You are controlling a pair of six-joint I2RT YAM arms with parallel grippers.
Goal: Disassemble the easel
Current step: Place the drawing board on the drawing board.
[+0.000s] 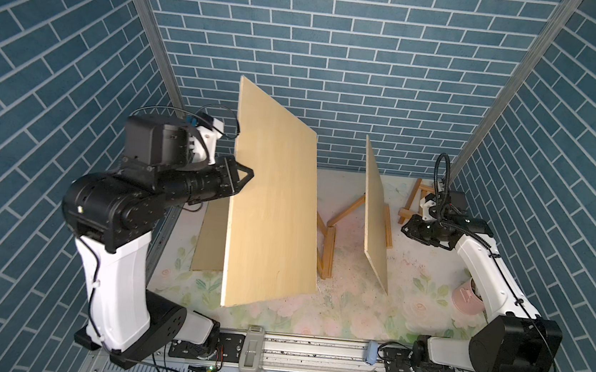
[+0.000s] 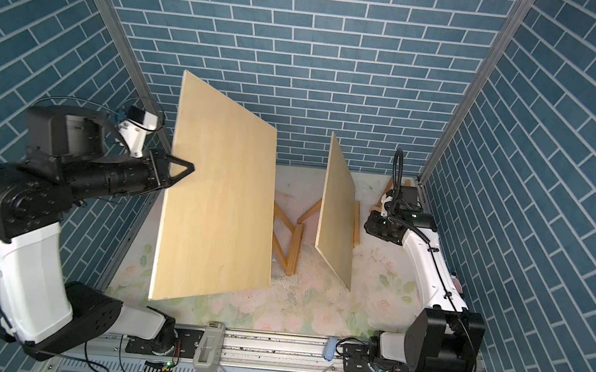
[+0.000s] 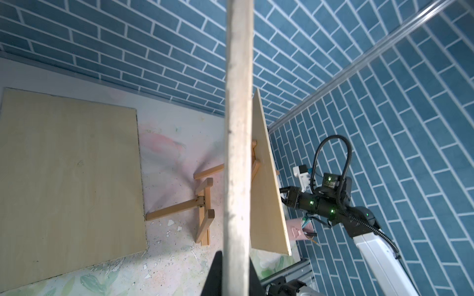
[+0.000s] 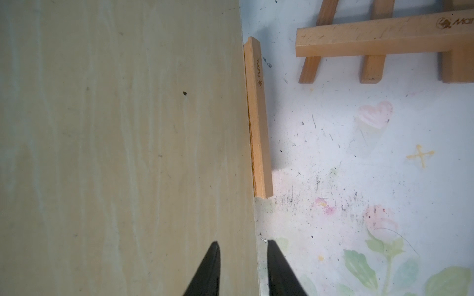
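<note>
My left gripper (image 1: 243,176) (image 2: 183,170) is shut on the edge of a large pale plywood board (image 1: 272,207) (image 2: 216,201), held upright above the table; in the left wrist view the board (image 3: 237,102) runs edge-on between the black fingers (image 3: 218,266). A smaller board (image 1: 377,217) (image 4: 115,128) leans against the wooden easel (image 1: 328,245) (image 3: 202,202), its lower edge on the ledge strip (image 4: 257,123). My right gripper (image 1: 407,229) (image 4: 243,242) hovers open beside that board's edge, holding nothing.
A third board (image 1: 211,238) (image 3: 69,184) lies flat on the floral table at the left. Another wooden frame (image 1: 411,201) (image 4: 379,38) lies at the back right. A pink cup (image 1: 464,296) of brushes stands under my right arm. Brick walls close in three sides.
</note>
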